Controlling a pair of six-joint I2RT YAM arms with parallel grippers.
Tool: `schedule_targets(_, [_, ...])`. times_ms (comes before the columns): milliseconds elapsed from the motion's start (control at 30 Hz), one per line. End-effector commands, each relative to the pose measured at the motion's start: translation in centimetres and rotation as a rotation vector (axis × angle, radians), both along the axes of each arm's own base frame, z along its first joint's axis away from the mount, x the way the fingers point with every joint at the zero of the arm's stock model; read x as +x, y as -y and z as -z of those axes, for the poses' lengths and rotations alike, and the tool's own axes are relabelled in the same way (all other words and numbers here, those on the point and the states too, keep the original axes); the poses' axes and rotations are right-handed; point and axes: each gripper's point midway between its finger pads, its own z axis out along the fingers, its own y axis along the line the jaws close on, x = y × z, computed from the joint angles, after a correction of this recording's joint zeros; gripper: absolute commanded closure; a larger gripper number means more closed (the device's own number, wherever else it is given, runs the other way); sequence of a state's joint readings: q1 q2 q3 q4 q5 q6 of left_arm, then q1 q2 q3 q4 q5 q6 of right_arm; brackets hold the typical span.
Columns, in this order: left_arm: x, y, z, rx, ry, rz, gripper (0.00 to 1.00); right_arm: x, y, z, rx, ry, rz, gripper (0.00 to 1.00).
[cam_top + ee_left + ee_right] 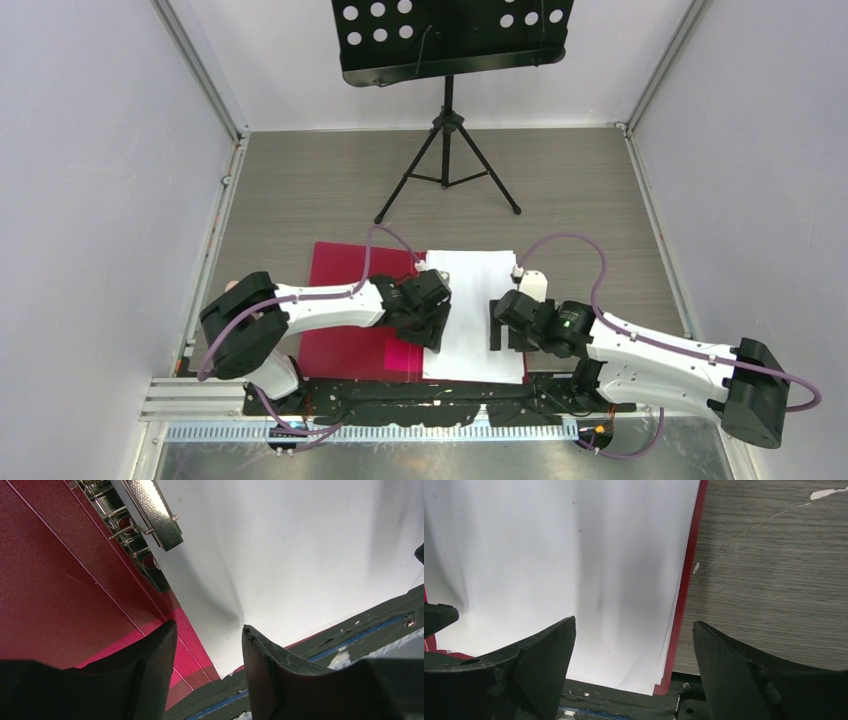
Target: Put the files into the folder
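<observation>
The crimson folder (340, 290) lies open and flat on the table. Its metal spring clip (157, 515) runs along the spine. The white files (470, 290) lie on the folder's right half, slightly wrinkled near the close left corner (300, 545). My left gripper (435, 330) is open and hangs low over the files' left edge, by the pink patch (405, 352); nothing is between its fingers (210, 630). My right gripper (497, 328) stands open wide over the files' near right corner (634, 625). A thin strip of red folder (685, 590) shows past the paper's right edge.
A black music stand (447, 120) on a tripod stands at the back of the wood-grain table (330, 180). A black base plate (400, 395) runs along the near edge, right under the folder. Grey walls close in both sides.
</observation>
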State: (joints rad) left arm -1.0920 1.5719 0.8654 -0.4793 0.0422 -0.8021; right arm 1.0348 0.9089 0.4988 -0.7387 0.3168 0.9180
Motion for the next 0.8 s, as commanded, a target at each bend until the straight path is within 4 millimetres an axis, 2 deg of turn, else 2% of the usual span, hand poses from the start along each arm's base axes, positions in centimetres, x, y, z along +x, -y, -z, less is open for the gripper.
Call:
schedule_targets(0, [-0.1, -0.6, -0.1, 0.046, 0.005, 0.036, 0.46, 1.7, 0.4, -2.0, -0.002, 0.067, 0.037, 0.07])
schedule_targets(100, [0.5, -0.2, -2.3, 0.03, 0.038, 0.048, 0.44, 3.0, 0.3, -2.9, 0.034, 0.076, 0.045, 0.07])
schedule_targets(233, [1.5, 0.2, -5.2, -0.001, 0.068, 0.047, 0.39, 5.7, 0.1, -4.5, 0.108, 0.115, 0.09, 0.07])
schedule_targets(367, [3.3, -0.3, -8.0, -0.03, 0.099, 0.013, 0.35, 8.0, 0.3, -4.9, 0.14, 0.13, 0.131, 0.08])
schedule_targets(467, [5.7, -1.7, -8.7, -0.009, 0.128, -0.058, 0.35, 9.4, 0.8, -4.8, 0.151, 0.144, 0.168, 0.1])
schedule_targets(600, [9.1, -2.5, -9.0, -0.011, 0.123, -0.142, 0.43, 10.8, 1.3, -4.5, 0.154, 0.162, 0.201, 0.12])
schedule_targets(767, [13.1, -2.6, -8.6, -0.02, 0.073, -0.229, 0.55, 11.3, 1.3, -4.5, 0.166, 0.17, 0.207, 0.17])
